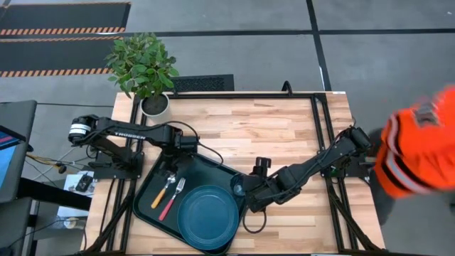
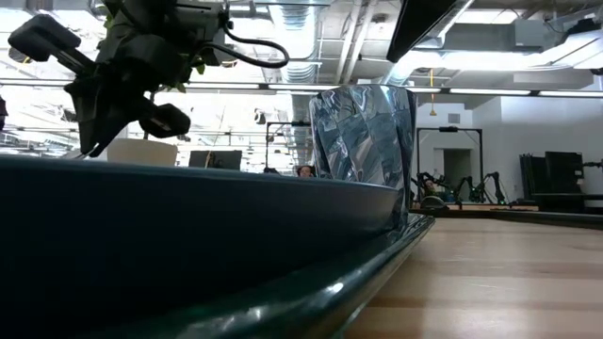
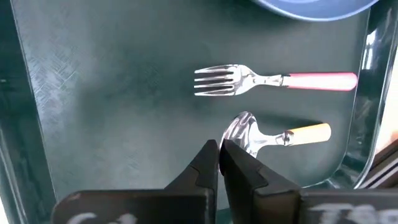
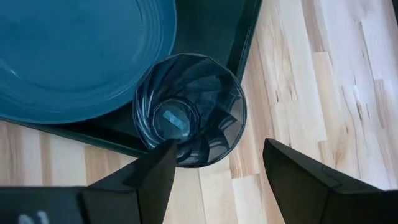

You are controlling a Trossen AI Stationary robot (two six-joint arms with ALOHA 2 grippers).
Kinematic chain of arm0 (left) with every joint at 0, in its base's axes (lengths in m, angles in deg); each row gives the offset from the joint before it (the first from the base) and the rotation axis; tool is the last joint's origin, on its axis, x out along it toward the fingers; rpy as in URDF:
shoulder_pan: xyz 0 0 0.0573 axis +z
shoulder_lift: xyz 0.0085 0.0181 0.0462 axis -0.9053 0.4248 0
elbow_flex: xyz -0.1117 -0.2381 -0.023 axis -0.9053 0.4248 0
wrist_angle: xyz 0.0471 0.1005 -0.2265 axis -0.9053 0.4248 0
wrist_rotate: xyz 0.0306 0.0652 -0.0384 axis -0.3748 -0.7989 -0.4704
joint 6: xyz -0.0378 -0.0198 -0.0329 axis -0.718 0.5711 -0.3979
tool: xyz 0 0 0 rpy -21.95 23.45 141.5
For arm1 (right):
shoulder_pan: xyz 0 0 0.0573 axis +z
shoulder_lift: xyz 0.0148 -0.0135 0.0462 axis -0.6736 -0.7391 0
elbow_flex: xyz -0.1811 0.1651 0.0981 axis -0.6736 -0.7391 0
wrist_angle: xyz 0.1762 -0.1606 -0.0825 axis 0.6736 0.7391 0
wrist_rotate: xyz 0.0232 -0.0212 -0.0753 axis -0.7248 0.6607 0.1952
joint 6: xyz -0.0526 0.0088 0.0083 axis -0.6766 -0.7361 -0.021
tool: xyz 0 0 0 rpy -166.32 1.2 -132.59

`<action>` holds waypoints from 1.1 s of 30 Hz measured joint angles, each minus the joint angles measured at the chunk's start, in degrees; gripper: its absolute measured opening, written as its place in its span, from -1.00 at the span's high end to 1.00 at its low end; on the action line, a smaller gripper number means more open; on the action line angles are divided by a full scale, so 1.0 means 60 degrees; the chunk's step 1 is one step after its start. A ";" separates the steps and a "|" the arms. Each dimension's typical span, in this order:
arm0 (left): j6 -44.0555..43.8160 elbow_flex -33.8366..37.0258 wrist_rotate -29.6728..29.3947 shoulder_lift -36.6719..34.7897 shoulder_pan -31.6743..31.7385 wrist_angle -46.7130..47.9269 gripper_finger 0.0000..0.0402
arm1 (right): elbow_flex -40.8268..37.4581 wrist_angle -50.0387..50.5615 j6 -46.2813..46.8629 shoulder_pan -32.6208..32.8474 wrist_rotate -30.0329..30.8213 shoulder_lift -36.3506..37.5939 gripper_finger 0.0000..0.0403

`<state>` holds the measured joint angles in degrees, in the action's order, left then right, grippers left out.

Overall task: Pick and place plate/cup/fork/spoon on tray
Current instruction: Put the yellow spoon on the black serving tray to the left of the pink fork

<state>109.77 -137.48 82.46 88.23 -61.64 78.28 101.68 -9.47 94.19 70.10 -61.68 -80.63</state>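
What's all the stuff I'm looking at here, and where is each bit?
tray: one, dark green, near-left part of the wooden table.
plate: one, dark blue, on the tray's right half.
fork: one, pink-red handle, on the tray left of the plate.
spoon: one, orange handle, beside the fork, on its left.
cup: one, dark grey-blue, upright at the tray's right edge.
potted plant: one, green in a white pot, far-left table corner.
person: one, orange top, right of the table.
left claw: shut, above the spoon.
right claw: open, at the cup.
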 joint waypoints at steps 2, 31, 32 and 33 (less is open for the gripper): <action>0.0006 0.0149 0.0162 -0.0004 0.0000 -0.0268 1.00 | 0.0000 0.0000 0.0053 0.0000 0.0000 0.0000 -0.31; -0.0232 0.1068 0.0143 -0.0004 0.0579 -0.1530 0.90 | 0.0004 -0.0272 0.0151 0.0004 0.0000 0.0000 -0.31; -0.0236 0.1068 0.0139 -0.0004 0.0579 -0.1527 0.89 | 0.0004 -0.0279 0.0152 0.0004 0.0000 0.0000 -0.31; -0.0242 0.1068 0.0143 -0.0004 0.0579 -0.1527 0.88 | 0.0004 -0.0284 0.0152 0.0004 0.0000 0.0000 -0.31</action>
<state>108.31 -131.07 83.32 88.21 -58.17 69.12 101.70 -11.17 95.10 70.12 -61.68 -80.63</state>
